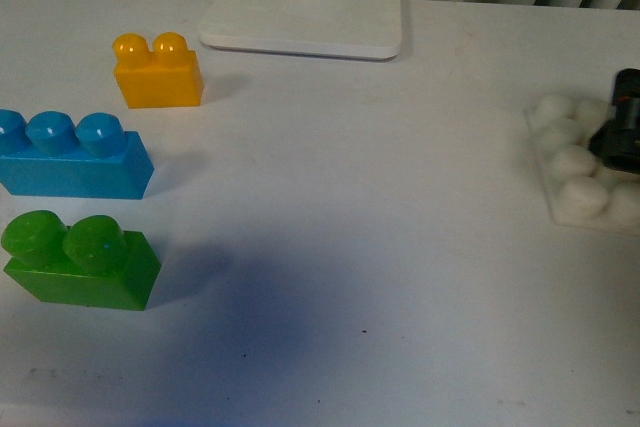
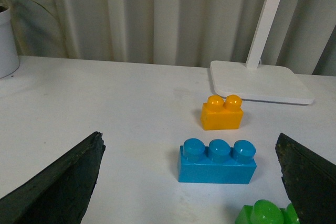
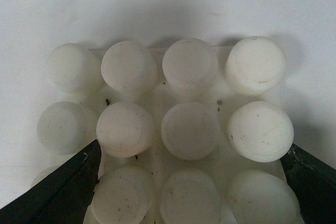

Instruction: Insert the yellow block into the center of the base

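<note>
The yellow block (image 1: 158,71) stands upright on the white table at the far left, studs up; it also shows in the left wrist view (image 2: 222,113). The base (image 1: 582,169), a white studded plate, lies at the right edge and fills the right wrist view (image 3: 157,106). My right gripper (image 1: 622,132) hangs open just above the base, its fingers (image 3: 63,192) on either side of the studs. My left gripper (image 2: 191,182) is open and empty, set back from the bricks and not seen in the front view.
A blue three-stud brick (image 1: 72,155) and a green two-stud brick (image 1: 78,259) stand in front of the yellow block. A white lamp stand (image 1: 302,13) with a pole sits at the back. A white plant pot (image 2: 6,43) stands far left.
</note>
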`<state>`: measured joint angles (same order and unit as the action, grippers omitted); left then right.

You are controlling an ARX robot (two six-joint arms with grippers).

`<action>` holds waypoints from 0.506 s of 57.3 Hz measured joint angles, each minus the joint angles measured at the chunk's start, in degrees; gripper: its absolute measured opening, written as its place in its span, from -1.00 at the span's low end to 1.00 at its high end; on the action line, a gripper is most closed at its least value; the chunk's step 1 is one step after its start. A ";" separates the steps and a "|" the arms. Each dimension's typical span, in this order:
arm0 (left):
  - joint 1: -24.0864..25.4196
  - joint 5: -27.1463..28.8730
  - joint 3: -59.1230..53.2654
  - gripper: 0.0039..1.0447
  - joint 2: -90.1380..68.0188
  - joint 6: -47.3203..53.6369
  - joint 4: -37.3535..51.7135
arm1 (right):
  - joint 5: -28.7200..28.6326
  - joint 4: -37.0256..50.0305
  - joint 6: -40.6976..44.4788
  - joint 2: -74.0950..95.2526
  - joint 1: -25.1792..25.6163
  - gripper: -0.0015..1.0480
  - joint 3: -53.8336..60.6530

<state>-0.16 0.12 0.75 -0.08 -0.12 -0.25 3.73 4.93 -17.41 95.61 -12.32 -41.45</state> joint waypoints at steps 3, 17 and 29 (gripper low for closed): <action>0.00 0.00 0.00 0.88 0.00 0.00 0.00 | 0.79 0.00 -1.66 0.68 -2.73 0.84 -0.76; 0.00 0.00 0.00 0.88 0.00 0.02 0.00 | 4.31 -0.37 -9.22 3.28 -11.21 0.84 -3.93; 0.00 0.00 0.00 0.88 0.00 0.02 0.00 | 5.55 -1.03 -14.21 4.48 -17.09 0.84 -5.92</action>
<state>-0.16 0.12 0.75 -0.08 -0.10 -0.25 9.28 3.90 -31.62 100.09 -29.41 -47.37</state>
